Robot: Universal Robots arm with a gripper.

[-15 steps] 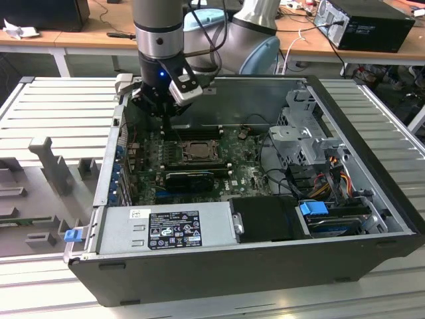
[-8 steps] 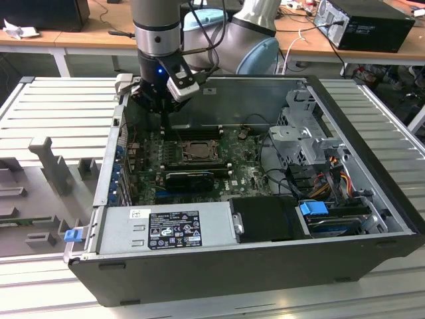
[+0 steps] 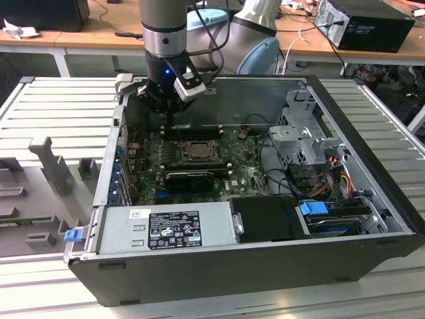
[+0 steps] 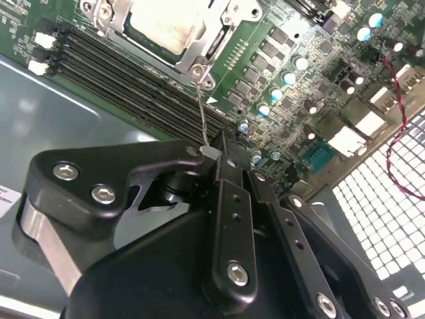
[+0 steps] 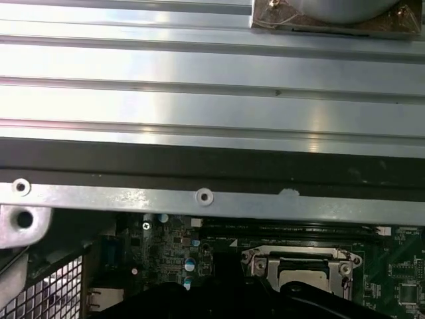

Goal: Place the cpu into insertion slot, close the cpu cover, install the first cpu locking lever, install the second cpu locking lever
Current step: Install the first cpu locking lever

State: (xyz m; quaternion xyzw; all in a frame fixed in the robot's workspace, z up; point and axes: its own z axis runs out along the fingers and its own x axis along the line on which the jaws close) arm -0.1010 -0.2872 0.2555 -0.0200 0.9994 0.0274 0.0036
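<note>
Black two-finger gripper (image 4: 211,151), closed on nothing by thin wire locking lever (image 4: 200,109), must swing it steadily beside metal-framed socket (image 4: 169,33) ahead.

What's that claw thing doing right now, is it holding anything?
Gripper: closed on nothing, by the thin wire locking lever beside the insertion slot, where the cpu already sits under its cover.
</note>
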